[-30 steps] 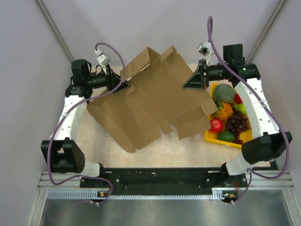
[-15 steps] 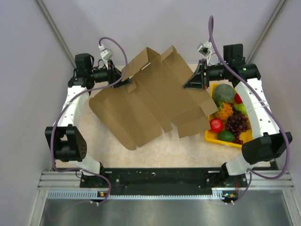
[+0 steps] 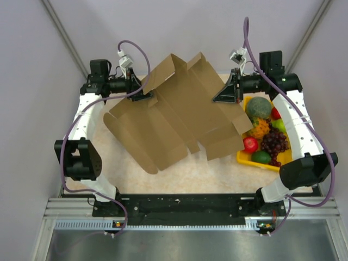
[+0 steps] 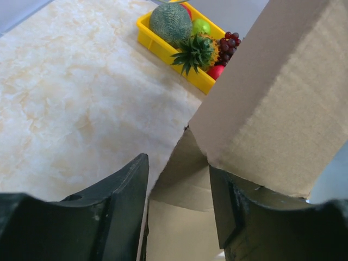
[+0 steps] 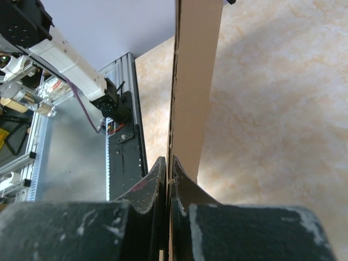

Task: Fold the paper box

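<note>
Paper box (image 3: 179, 117), an unfolded flat sheet, hangs tilted above the worktop (image 3: 185, 174). Right gripper (image 5: 168, 163) is clamped on its edge. Left gripper (image 4: 178, 166) has jaws apart at the left flap, not clamping. Risk: held by one pinch, the sheet could swing, slip, or hit the fruit tray (image 3: 244, 159).

We could read no text, label, brand, number or sign in any of the views. The paper box (image 3: 179, 117) showed us only plain brown cardboard on the faces we saw.
</note>
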